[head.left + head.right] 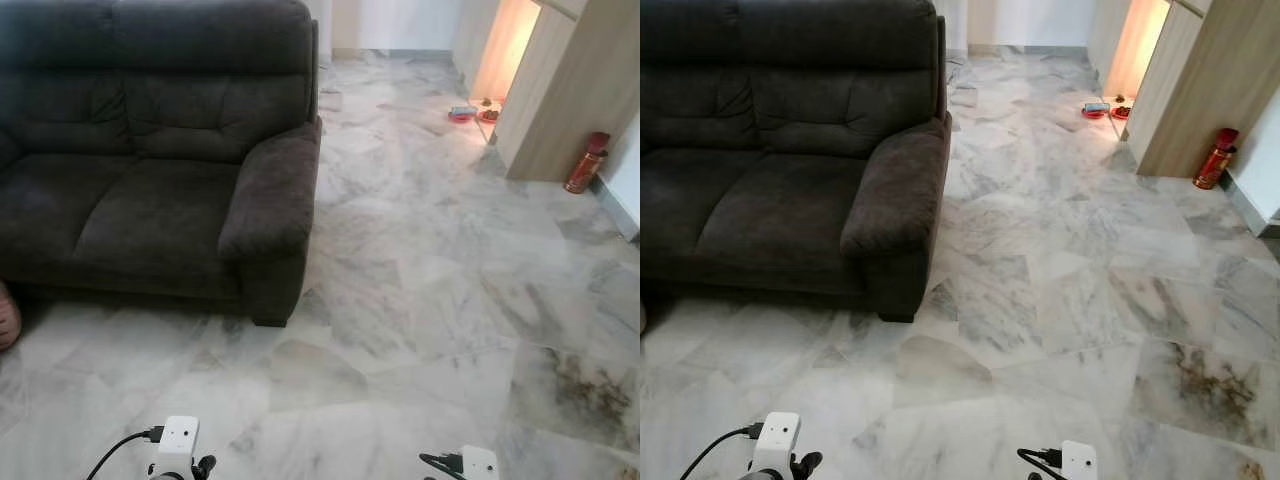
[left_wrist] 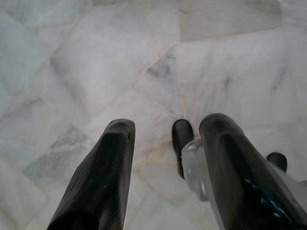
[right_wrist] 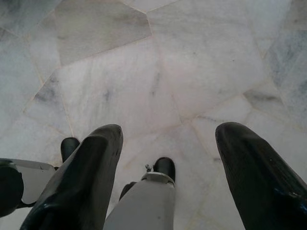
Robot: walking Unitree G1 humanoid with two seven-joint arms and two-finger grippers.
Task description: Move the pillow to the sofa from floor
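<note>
So the dark grey sofa (image 1: 150,150) took up the upper left of the frame in the head views, two seat cushions and a fat armrest on its right side, sitting on a pale marble floor (image 1: 420,300) that ran across the rest of the picture. The pillow (image 1: 8,315) was barely there, just a pinkish rounded edge poking in at the far left edge of the left eye view, down on the floor right by the sofa's front base. Couldn't make out more of it than that sliver.

Both arms were hanging low at the bottom of the frame. The left end effector (image 2: 165,167) pointed down at bare marble, its two black fingers (image 2: 103,177) spread moderately wide with nothing between them. The right end effector (image 3: 168,172) was the same deal, fingers (image 3: 259,177) well apart, wider if anything, gripping nothing, just floor tiles under it.

Over in the upper right there was a wooden cabinet (image 1: 570,90) with a red fire extinguisher (image 1: 587,162) standing just beside it by the wall, and further back a couple of small red bowls (image 1: 463,113) on the floor near a lit doorway. Lower right of the floor had a brownish stained patch (image 1: 585,385).
</note>
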